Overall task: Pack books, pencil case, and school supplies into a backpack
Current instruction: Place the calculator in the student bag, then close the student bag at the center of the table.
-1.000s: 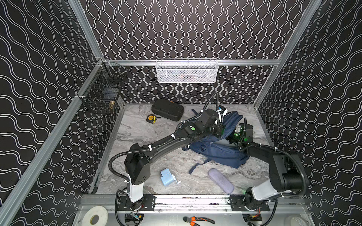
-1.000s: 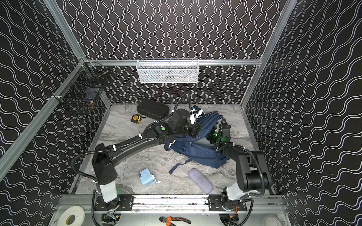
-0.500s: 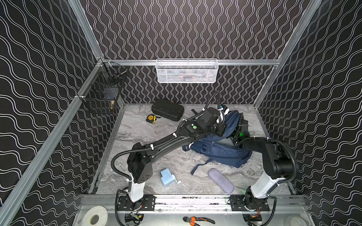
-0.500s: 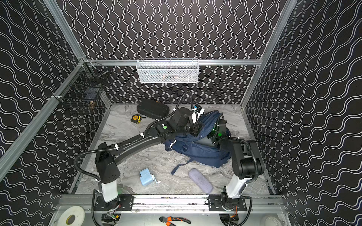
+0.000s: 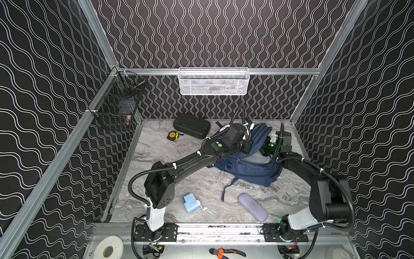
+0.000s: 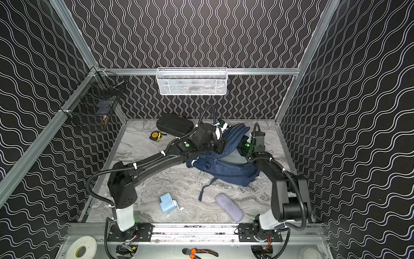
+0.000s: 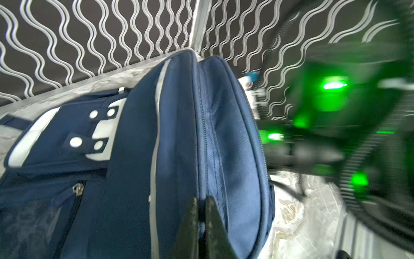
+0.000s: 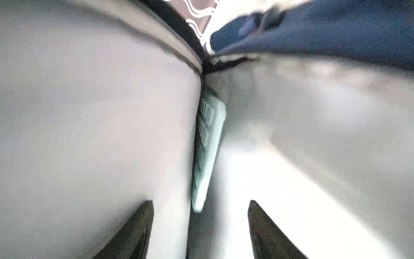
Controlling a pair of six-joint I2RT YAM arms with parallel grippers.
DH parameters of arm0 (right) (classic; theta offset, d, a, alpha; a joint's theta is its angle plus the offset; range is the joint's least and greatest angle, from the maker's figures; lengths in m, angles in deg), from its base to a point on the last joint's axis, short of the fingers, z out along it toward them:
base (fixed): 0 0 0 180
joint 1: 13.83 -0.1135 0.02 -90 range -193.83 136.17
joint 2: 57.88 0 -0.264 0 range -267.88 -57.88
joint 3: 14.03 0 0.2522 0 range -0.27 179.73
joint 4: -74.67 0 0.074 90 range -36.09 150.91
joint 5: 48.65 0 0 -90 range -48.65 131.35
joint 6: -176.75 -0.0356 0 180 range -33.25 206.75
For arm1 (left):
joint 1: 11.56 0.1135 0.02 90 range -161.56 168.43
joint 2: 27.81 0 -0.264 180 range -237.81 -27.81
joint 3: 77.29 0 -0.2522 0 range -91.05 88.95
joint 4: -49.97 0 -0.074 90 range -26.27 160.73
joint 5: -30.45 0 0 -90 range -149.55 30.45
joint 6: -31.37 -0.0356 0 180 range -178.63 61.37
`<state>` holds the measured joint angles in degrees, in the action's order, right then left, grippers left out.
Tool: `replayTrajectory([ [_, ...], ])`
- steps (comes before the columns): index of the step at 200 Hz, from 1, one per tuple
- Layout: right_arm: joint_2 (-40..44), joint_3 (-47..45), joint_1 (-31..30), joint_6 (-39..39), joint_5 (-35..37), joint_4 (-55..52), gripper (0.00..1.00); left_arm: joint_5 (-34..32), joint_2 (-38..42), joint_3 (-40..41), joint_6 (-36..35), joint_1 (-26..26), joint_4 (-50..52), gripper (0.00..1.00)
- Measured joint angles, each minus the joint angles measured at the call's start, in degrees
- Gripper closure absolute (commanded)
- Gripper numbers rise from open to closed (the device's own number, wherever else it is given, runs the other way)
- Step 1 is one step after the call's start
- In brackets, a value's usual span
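The backpack (image 5: 246, 170) lies at the far right of the bench (image 5: 156, 145). The left claw (image 7: 201, 210) holds its upper flap up, pinched shut on the fabric by the zip. The right claw (image 8: 200, 201) gapes inside the grey-lined opening. The calculator (image 8: 210, 134) stands edge-on just ahead, apart from both fingers. On the near bench lie the pencil case (image 5: 252, 207) — to the right — and the pencil sharpener (image 5: 192, 203), nearer the middle.
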<state>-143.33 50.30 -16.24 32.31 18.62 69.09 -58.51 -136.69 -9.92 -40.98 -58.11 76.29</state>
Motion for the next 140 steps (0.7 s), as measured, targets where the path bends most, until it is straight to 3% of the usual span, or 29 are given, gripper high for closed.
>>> replayTrajectory([
  [66,14.7,0.1,6.7,14.7,-0.5,-18.9,0.32,0.5,-1.7,-0.1,0.8,1.3,-1.0,1.0],
  [75,16.8,0.9,7.1,16.3,-0.3,-21.7,0.32,0.9,-1.8,-0.3,1.1,1.4,-1.0,0.94],
  [102,21.4,5.6,7.0,20.2,-0.9,-28.9,0.33,2.2,-1.8,-0.4,2.6,1.5,-1.1,0.87],
  [122,21.9,11.1,7.0,22.0,-1.0,-34.0,0.33,3.2,-1.7,-0.8,3.8,1.5,-1.3,0.67],
  [140,21.7,16.9,7.0,22.4,-1.7,-37.2,0.33,3.5,-1.0,-1.3,5.1,1.5,-2.1,0.58],
])
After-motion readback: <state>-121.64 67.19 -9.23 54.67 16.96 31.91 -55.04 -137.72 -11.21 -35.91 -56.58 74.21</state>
